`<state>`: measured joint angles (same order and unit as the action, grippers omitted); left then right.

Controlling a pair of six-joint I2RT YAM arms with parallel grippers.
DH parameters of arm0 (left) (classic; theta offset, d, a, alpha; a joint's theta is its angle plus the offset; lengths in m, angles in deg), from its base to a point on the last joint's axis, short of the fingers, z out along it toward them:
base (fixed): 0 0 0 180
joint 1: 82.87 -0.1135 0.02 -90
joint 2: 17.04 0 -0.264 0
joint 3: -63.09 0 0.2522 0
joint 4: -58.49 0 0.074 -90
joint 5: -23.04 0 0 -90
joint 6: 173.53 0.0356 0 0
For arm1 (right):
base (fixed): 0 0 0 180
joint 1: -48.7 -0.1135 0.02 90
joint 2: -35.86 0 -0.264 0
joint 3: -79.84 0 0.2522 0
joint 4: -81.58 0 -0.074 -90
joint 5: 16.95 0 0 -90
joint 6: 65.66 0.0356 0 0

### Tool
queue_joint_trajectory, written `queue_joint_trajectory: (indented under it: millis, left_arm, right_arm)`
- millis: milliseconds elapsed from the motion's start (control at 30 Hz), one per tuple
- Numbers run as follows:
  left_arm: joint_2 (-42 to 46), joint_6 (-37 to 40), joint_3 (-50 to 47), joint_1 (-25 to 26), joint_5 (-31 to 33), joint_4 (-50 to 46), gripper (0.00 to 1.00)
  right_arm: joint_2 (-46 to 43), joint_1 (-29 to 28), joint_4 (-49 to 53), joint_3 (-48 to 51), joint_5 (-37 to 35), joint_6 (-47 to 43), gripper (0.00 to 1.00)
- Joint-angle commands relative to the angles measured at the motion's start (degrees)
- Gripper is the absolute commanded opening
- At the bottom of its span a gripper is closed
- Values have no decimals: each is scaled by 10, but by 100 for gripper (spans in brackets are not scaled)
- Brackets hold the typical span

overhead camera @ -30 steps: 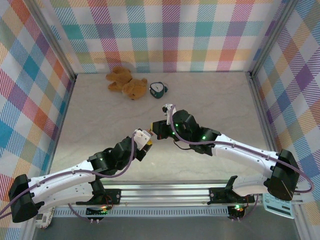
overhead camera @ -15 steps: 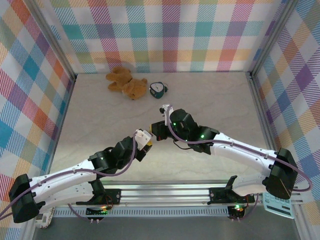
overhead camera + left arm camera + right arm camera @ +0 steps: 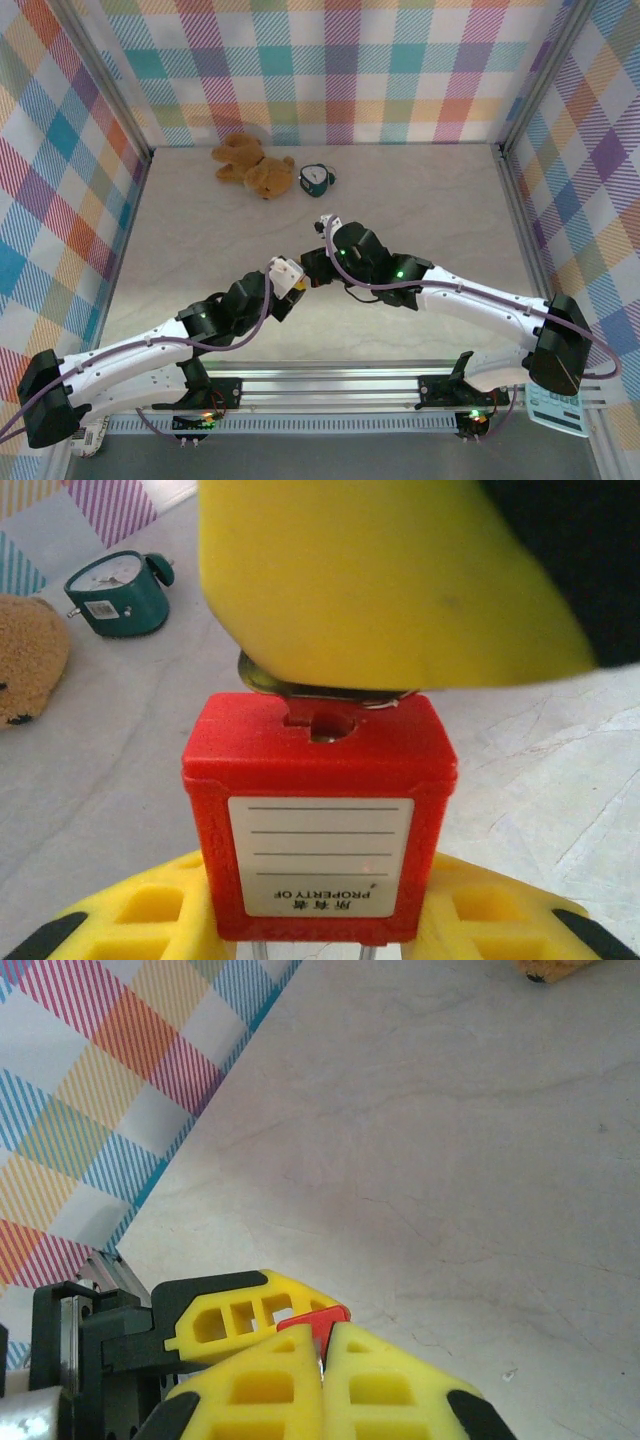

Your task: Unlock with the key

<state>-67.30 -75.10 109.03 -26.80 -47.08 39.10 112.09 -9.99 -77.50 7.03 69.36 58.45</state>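
Note:
In the left wrist view a red padlock (image 3: 320,810) with a white "PROPERTY OF" label stands between the yellow fingers (image 3: 140,915) of my left gripper (image 3: 320,925), which is shut on it. The silvery key (image 3: 322,692) sits at the keyhole on the padlock's top face, its head under a yellow finger of the right gripper. In the right wrist view my right gripper (image 3: 322,1360) is shut on the key (image 3: 321,1368), a thin metal sliver between the pads, with the padlock (image 3: 315,1322) just beyond. From above, the left gripper (image 3: 288,279) and right gripper (image 3: 311,268) meet mid-table.
A brown teddy bear (image 3: 247,165) and a teal alarm clock (image 3: 317,179) lie near the back wall of the table (image 3: 430,200). Checked cloth walls close in the left, right and back. A metal rail (image 3: 330,385) runs along the near edge.
My right gripper has shifted slightly left and nearer, still shut on the key at the padlock held by the left gripper. The left arm has hardly moved.

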Motion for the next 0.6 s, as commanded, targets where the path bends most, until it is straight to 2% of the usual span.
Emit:
queue_joint_trajectory:
  millis: [0, 133, 233, 567]
  left_arm:
    - [32, -15, 33, -19, 35, 188, 2]
    - [28, -9, 34, -19, 28, 185, 1]
    - [28, -5, 36, -19, 27, 171, 0]
    - [5, -1, 31, -19, -1, 49, 0]
  right_arm:
    - [23, -36, 102, 23, 90, 29, 0]
    - [39, -36, 93, 9, 118, 30, 0]
    - [36, -36, 116, -3, 104, 16, 0]
    - [-14, 6, 170, -45, 72, -22, 19]
